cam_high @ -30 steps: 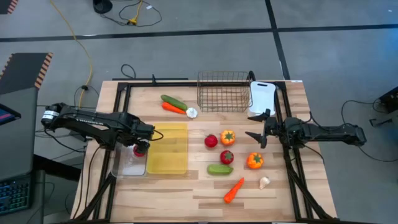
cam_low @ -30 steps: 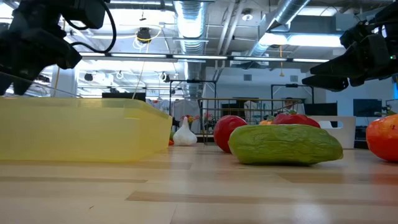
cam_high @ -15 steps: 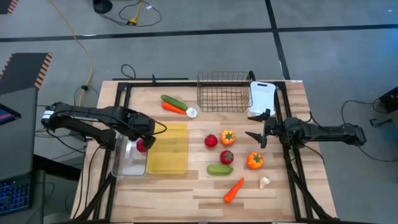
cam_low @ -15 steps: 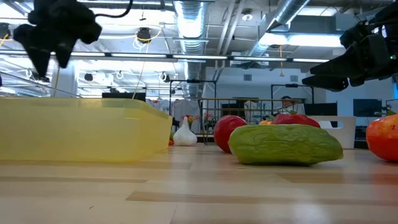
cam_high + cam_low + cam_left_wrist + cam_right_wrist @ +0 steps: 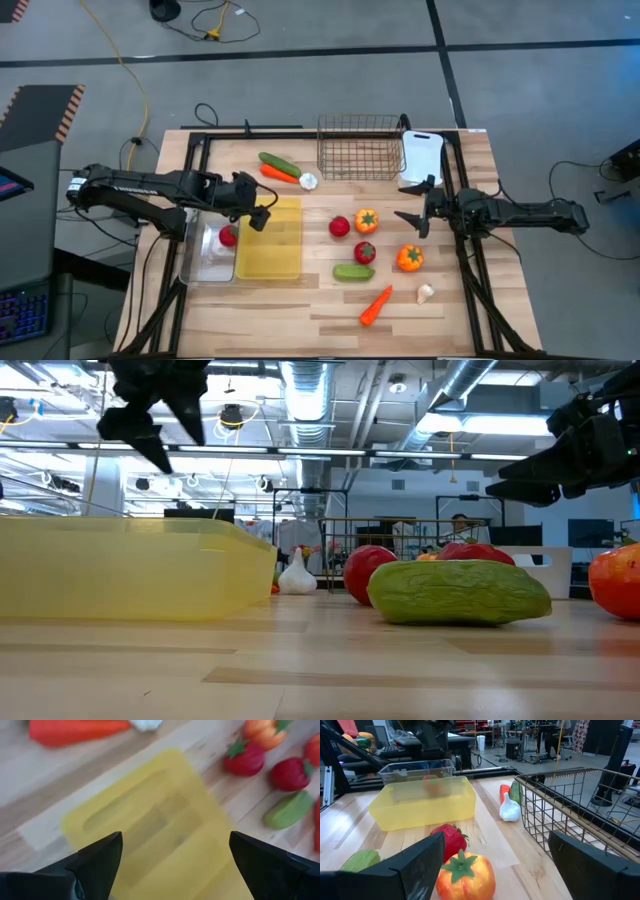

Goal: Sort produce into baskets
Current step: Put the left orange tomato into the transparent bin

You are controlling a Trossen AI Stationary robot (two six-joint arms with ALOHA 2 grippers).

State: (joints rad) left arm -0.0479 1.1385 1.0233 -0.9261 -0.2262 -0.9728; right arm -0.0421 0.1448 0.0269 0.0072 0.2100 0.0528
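Observation:
My left gripper (image 5: 262, 213) hangs open and empty above the yellow tray (image 5: 272, 245); its wrist view (image 5: 175, 865) looks down on the tray (image 5: 150, 830). A red tomato (image 5: 228, 236) lies in the clear bin (image 5: 205, 262) beside the tray. My right gripper (image 5: 413, 203) is open and empty, held level above the table's right side, beside an orange pepper (image 5: 367, 220) and a tomato (image 5: 339, 226). On the wood lie another tomato (image 5: 365, 252), a pepper (image 5: 409, 258), a cucumber (image 5: 353, 271), a carrot (image 5: 376, 305) and a garlic piece (image 5: 425, 293).
A cucumber (image 5: 279, 163), a carrot (image 5: 278, 174) and a garlic piece (image 5: 308, 181) lie at the far left of the dark wire basket (image 5: 358, 147). The white tray (image 5: 421, 155) stands right of the basket. A black frame (image 5: 195, 150) borders the table.
My left gripper has let go of the red tomato, which now lies in the clear bin. The gripper has risen and gone toward the table's right edge, from over the bin to over the yellow tray.

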